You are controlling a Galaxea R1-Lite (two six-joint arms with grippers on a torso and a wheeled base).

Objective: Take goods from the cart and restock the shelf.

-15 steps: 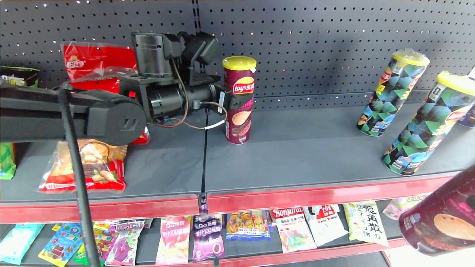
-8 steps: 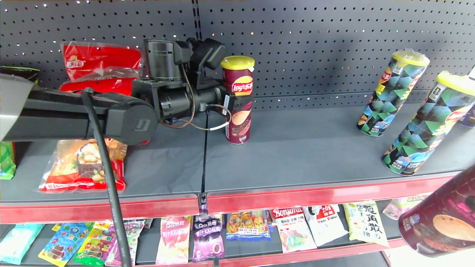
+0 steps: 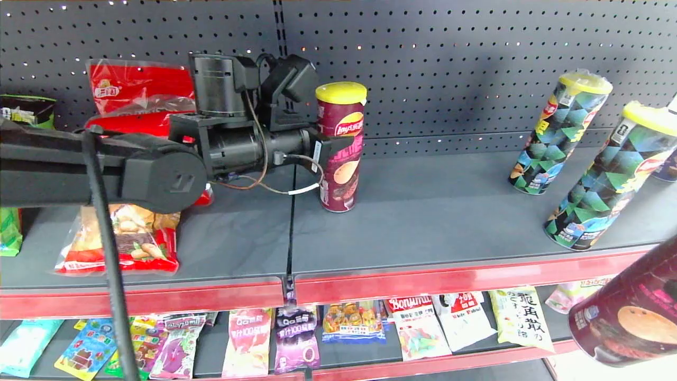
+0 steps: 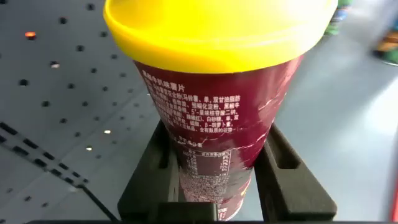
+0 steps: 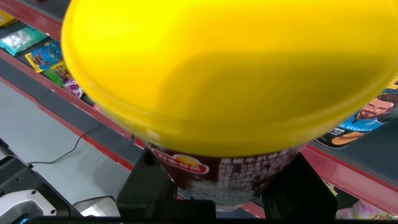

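A maroon chip can (image 3: 341,153) with a yellow lid stands on the grey shelf (image 3: 423,222) near its middle, leaning slightly. My left gripper (image 3: 338,145) is shut on the can's body from the left side. In the left wrist view the same can (image 4: 211,124) sits between the black fingers (image 4: 152,177) of the left gripper (image 4: 214,183). A second maroon chip can (image 3: 629,317) hangs at the lower right, in front of the shelf edge. In the right wrist view my right gripper (image 5: 221,196) is shut on that can, below its yellow lid (image 5: 230,68).
Two patterned cans (image 3: 560,132) (image 3: 608,180) lean on the shelf's right end. Red snack bags (image 3: 140,90) and a nut bag (image 3: 121,238) lie at the left. A red strip (image 3: 423,280) edges the shelf front. Small packets (image 3: 338,323) fill the lower shelf. A pegboard closes the back.
My left arm pushed forward, then drew back toward the left. The can it holds has shifted slightly toward the shelf front and now leans a little. The right-hand can has stayed put.
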